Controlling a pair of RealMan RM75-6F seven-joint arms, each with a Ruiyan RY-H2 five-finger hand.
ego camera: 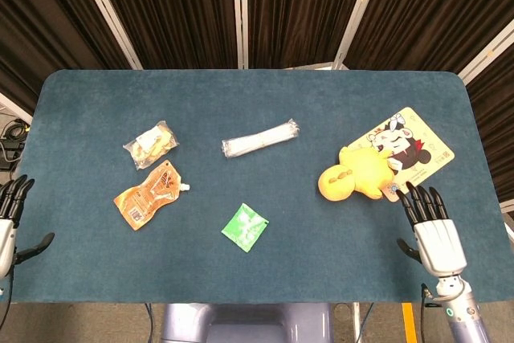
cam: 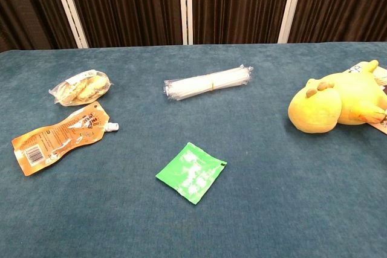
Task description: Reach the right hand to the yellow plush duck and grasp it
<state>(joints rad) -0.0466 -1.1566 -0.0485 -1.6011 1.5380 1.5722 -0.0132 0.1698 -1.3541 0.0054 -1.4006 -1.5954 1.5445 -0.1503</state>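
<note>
The yellow plush duck [ego camera: 356, 173] lies on its side on the blue table, at the right, partly on a cartoon card [ego camera: 409, 150]. The chest view shows the duck [cam: 338, 104] at the right edge. My right hand [ego camera: 430, 231] hovers near the table's front right corner, a short way in front and to the right of the duck, fingers spread and straight, holding nothing. My left hand [ego camera: 10, 216] hangs off the table's front left edge, fingers apart and empty. Neither hand shows in the chest view.
On the blue table [ego camera: 257, 271] lie a green sachet [ego camera: 244, 227], an orange spout pouch [ego camera: 148, 194], a clear snack bag [ego camera: 150, 144] and a clear wrapped bundle of white sticks [ego camera: 259, 138]. Dark curtains stand behind the table.
</note>
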